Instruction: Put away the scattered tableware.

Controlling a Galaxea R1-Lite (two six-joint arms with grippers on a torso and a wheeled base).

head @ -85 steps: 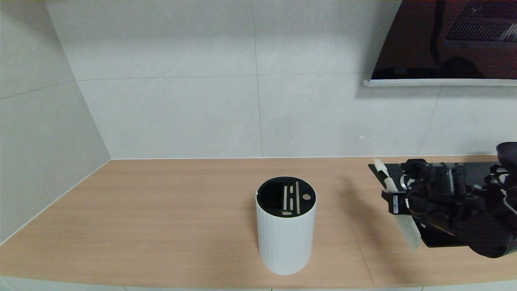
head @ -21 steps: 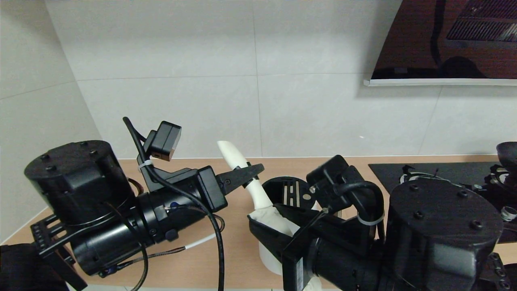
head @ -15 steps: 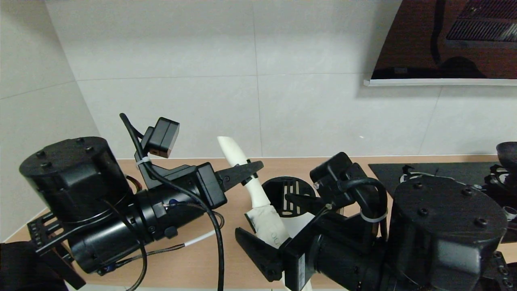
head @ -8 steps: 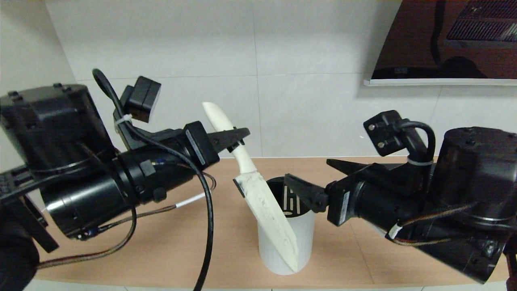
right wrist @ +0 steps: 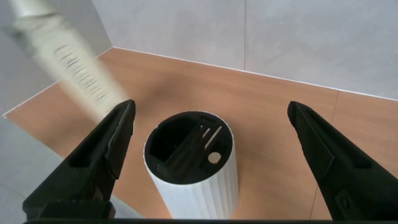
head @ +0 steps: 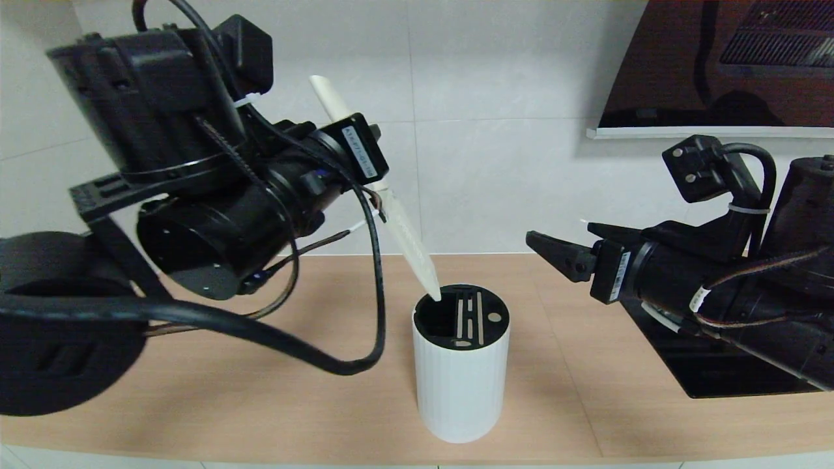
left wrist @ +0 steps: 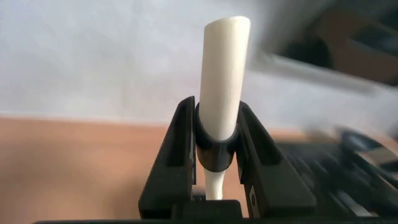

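A white knife hangs blade-down in my left gripper, which is shut on its handle. The blade tip is in the air, short of the white cylindrical knife holder, which has a large opening in its black slotted top. My right gripper hovers open and holds nothing, to the right of the holder and above it. In the right wrist view the holder sits below the right gripper, and the blade slants in from the side.
The holder stands near the front edge of a wooden counter. A black cooktop lies at the right, under a dark range hood. Tiled walls close the back and left.
The right gripper let go of the blade and drew back to the right. The left arm lifted the knife and swung it toward the holder.
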